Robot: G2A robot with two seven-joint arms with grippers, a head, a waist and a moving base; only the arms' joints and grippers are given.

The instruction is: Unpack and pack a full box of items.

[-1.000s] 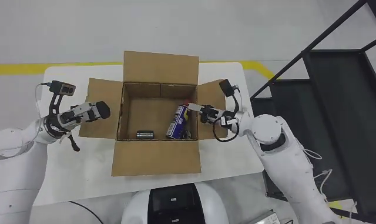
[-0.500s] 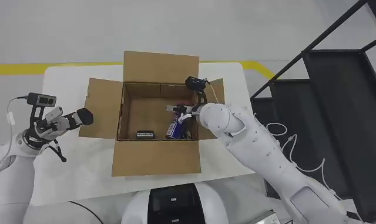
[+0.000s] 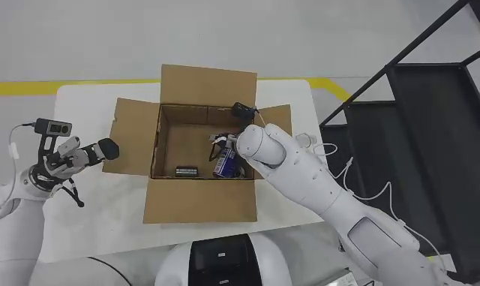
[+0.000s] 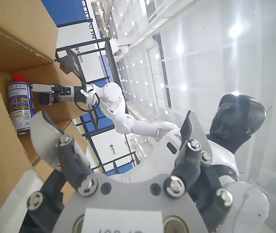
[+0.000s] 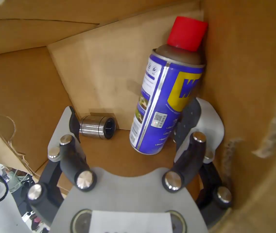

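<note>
An open cardboard box (image 3: 199, 202) stands in the middle of the white table (image 3: 90, 218). Inside, a blue spray can with a red cap (image 3: 223, 161) (image 5: 167, 93) leans against the box's right wall. A small metal cylinder (image 3: 185, 170) (image 5: 96, 128) lies on the box floor beside it. My right gripper (image 5: 133, 122) is down inside the box, open, its fingers on either side of the can's lower end, one finger (image 5: 197, 115) close against the can. My left gripper (image 3: 107, 149) (image 4: 116, 127) hangs open and empty outside the box's left flap.
The box's four flaps are folded outward; the left flap (image 3: 133, 132) lies between my left gripper and the box's inside. A black metal staircase (image 3: 420, 113) stands right of the table. Bare table lies in front of the box.
My right arm has swung over the box and lowered its gripper inside by the spray can. My left arm drew back to the left. The box shifted slightly.
</note>
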